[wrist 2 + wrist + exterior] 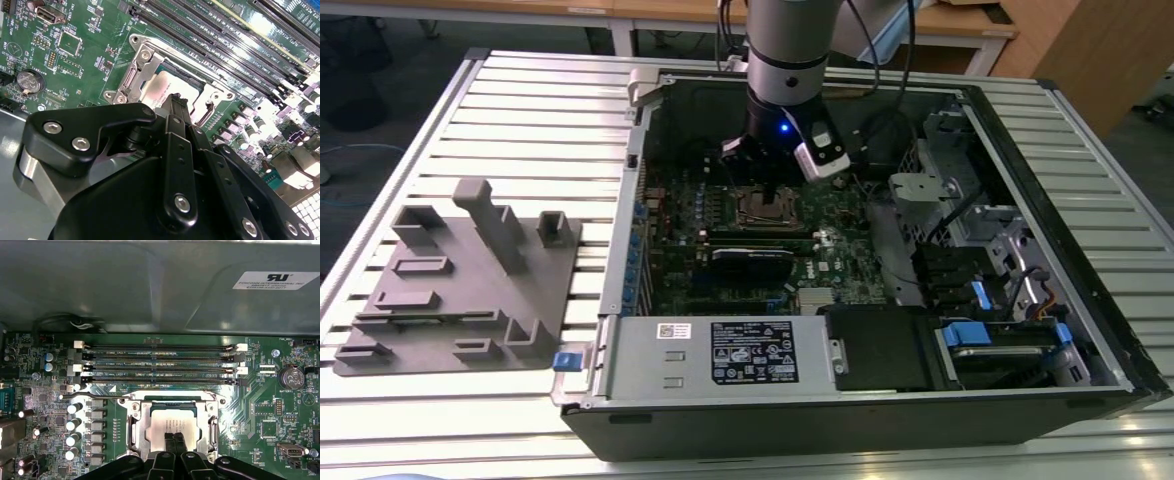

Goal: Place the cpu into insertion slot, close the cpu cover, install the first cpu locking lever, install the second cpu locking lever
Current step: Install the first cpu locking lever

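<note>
In the upper middle of the exterior view, the arm (787, 50) reaches down into an open case (854, 420) that lies on the slatted worktop (534, 110). The end effector (174, 439) hangs over the green board (707, 210), right above the slot (172, 404). In both wrist views its two black fingers (176, 107) are pressed together with nothing between them, clenched and empty.

The cpu (172, 421) sits square in the slot with its silvery top facing up. The fingertips are at its near edge, and it is hard to say whether they touch it. The cover (141, 427) seems to lie flat around the chip, framing it on all sides. How the locking levers stand I cannot tell.

In the first wrist view, four long memory slots (160, 365) run just beyond the slot, and a coin battery (290, 376) sits well apart from it. A grey fixture (454, 280) rests on the worktop at the exterior view's left, outside the case.
</note>
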Robot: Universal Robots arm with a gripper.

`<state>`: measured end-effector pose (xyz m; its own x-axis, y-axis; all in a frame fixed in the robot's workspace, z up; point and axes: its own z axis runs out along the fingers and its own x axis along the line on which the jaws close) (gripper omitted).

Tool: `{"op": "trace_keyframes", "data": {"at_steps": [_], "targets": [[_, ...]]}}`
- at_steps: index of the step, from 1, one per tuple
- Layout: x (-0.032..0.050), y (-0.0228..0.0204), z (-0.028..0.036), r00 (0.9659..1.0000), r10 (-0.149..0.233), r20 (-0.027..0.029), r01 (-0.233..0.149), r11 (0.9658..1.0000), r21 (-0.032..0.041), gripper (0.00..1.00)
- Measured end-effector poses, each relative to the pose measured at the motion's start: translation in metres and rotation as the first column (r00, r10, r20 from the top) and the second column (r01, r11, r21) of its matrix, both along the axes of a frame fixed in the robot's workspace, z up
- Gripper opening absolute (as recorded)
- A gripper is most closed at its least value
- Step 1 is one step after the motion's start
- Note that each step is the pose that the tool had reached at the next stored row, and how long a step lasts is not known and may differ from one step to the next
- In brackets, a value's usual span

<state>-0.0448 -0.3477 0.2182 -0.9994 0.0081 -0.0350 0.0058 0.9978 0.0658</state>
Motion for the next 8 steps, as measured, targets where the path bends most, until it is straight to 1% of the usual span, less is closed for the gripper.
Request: {"op": "trace_keyframes", "data": {"at_steps": [2,4,8], "targets": [[0.0,0.0,0.0002,1.0,0.0,0.0,0.0,1.0,0.0001,0.11],[0.0,-0.0001,0.0018,1.0,0.0,0.0,0.0,1.0,-0.0002,0.11],[0.0,0.0,0.0074,1.0,0.0,0.0001,0.0,1.0,0.0001,0.11]]}}
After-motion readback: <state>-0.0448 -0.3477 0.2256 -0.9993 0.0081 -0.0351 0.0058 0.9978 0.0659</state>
